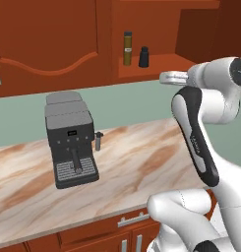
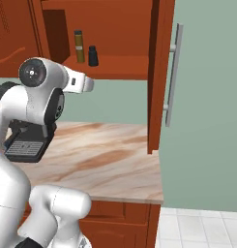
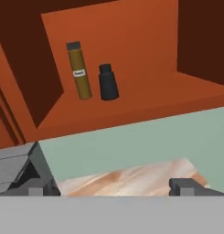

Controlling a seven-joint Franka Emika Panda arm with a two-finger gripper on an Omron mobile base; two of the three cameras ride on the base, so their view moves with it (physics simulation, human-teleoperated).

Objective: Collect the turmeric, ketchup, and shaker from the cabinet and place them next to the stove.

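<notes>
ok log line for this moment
gripper: open, empty | turmeric, shaker: upright on cabinet shelf | phase: approaching shelf

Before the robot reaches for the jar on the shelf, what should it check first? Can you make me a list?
1. Gripper open wide: ok.
2. Turmeric upright in the cabinet niche: ok.
3. Shaker upright beside it, small gap between them: ok.
4. Nothing in front of the two on the shelf: ok.
5. Ketchup seen on the shelf: not ok.
6. Gripper level with the shelf: ok, roughly.

Even, flat rendered light, sharp throughout, with soft shadow inside the cabinet (image 3: 131,41) niche.
</notes>
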